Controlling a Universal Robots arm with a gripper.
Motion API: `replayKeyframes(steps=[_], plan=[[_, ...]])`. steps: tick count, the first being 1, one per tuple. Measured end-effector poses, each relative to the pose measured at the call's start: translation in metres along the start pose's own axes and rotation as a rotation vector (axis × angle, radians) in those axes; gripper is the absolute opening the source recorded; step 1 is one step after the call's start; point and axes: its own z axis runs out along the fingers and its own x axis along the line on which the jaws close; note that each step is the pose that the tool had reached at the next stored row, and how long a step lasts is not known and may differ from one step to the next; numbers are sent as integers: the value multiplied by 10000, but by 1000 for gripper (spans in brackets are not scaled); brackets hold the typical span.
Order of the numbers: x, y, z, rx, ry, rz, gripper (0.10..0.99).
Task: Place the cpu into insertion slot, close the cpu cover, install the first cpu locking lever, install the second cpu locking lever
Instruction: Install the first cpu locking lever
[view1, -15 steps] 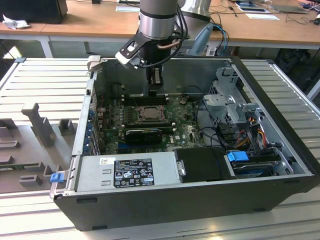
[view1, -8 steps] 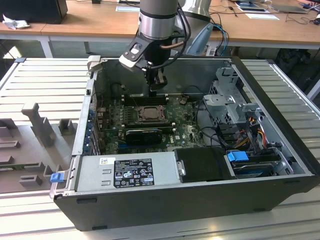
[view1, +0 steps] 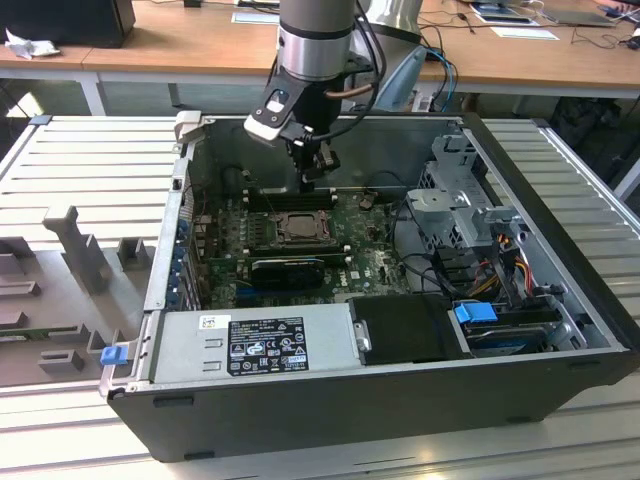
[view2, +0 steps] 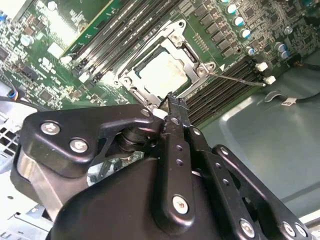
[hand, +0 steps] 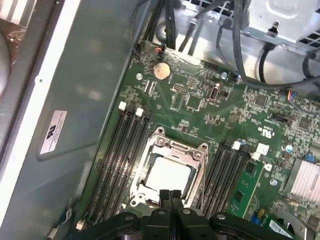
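My hand is hanging low inside the open computer case. Its two fingers are pressing together, so it is closed, and it is gripping nothing that I can see. In both wrist views the tips are standing just over one edge of the insertion slot; I cannot tell if they are touching it. The cpu is lying flat in the slot, with its silver top showing through the window of the cpu cover, which is lying down around it. In the second wrist view a thin metal lever is sticking out from one corner of the slot, over the long memory slots. The slot is sitting in the green circuit board. In the exterior view the grey power supply is lying along the near wall of the case, and the case is resting on the ribbed worktop.
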Motion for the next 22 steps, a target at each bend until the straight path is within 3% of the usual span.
replayKeyframes(steps=[4,18,22], plan=[[0,-1,0,-22,8,-543,106],[-1,-1,27,94,51,-4539,106],[-1,-1,29,117,60,-5331,106]])
